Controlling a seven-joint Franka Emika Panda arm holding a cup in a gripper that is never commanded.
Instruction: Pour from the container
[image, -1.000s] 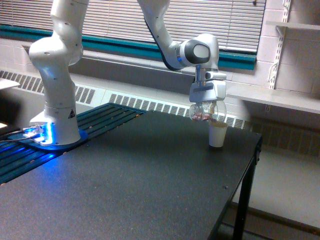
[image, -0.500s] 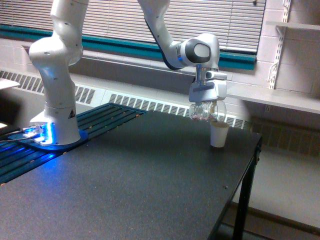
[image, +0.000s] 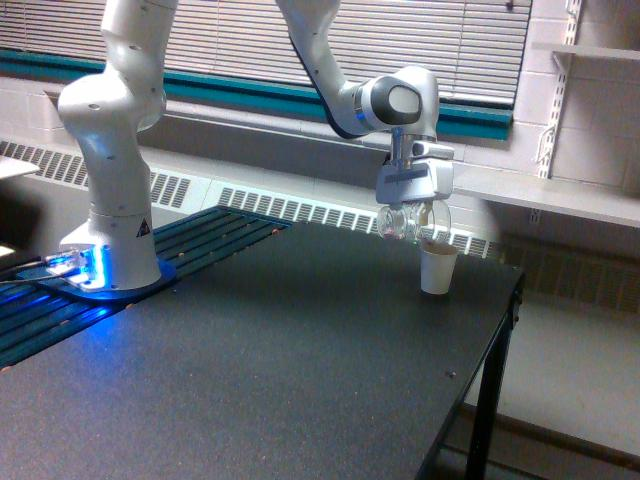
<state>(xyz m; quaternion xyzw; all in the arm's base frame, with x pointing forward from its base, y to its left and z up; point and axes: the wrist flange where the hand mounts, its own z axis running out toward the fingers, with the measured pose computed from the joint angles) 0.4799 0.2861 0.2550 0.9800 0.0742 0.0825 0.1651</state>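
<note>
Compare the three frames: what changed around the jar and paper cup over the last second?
The brownish bits seen in the clear jar a second ago no longer show; it now looks empty, so they have probably gone into the white paper cup. The gripper edged slightly up, keeping its hold on the tipped jar. The cup, the table and the robot base stayed put.

My arm (image: 120, 130) is white with rounded joints, grey rings, a black triangle mark, blue light at my base (image: 85, 268).
</note>
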